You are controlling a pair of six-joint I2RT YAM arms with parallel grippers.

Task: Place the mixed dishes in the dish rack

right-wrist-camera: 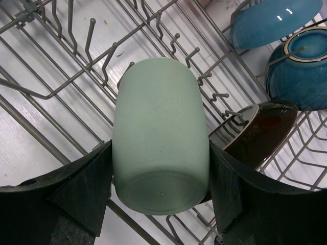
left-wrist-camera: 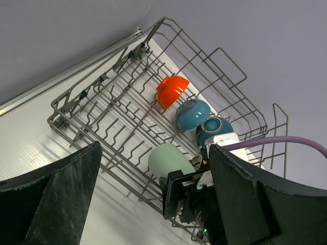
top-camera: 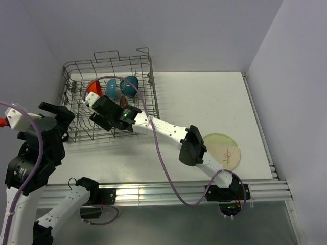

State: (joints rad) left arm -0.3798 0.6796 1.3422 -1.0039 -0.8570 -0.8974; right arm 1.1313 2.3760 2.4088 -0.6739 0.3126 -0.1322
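Observation:
My right gripper (top-camera: 103,110) reaches into the grey wire dish rack (top-camera: 76,131) and is shut on the pale green cup (right-wrist-camera: 159,138), base towards the camera, just above the tines. The cup also shows in the left wrist view (left-wrist-camera: 167,160). The orange bowl (top-camera: 93,87), small blue bowl (top-camera: 111,88) and teal bowl (top-camera: 130,86) stand on edge along the rack's far side. The red floral bowl (right-wrist-camera: 261,133) leans just right of the cup. The cream plate (top-camera: 223,151) lies on the table at the right. My left gripper (top-camera: 57,113) is open and empty, left of the rack.
The rack's near rim (left-wrist-camera: 92,153) lies between my left fingers and the cup. My right arm (top-camera: 168,131) stretches across the table from the plate to the rack. Walls close the table at the back and right.

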